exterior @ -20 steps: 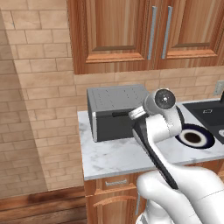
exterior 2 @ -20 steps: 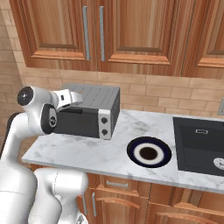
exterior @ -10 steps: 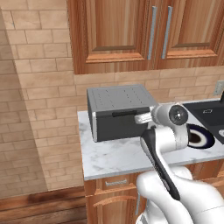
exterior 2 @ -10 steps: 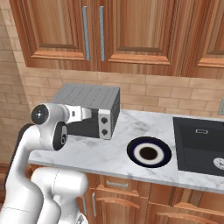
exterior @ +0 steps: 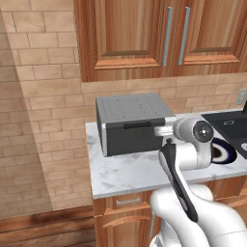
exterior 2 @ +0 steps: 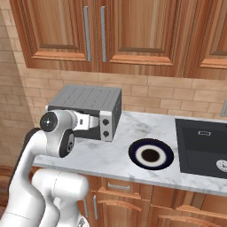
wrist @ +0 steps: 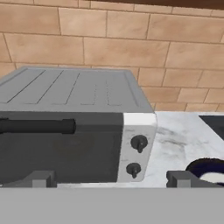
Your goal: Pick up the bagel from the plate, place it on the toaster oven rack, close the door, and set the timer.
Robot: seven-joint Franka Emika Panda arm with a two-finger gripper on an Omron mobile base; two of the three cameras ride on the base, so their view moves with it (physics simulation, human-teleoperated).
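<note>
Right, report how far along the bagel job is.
Done: the bagel is off the plate and in the oven, and the door is shut. In hand: the jaws are open and empty, facing the shut door near its handle. Left: set the timer.

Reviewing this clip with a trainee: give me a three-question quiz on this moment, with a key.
1. True or false: the oven door is shut.
2. Which side of the oven front carries the two knobs, seen from the hand view? A) left B) right C) top
3. Fill in: the gripper faces the oven with its fingers ____ and nothing between them.

Key: 1 true: the door with its bar handle sits flush. 2 B, on the light panel toward the plate. 3 open.
</note>
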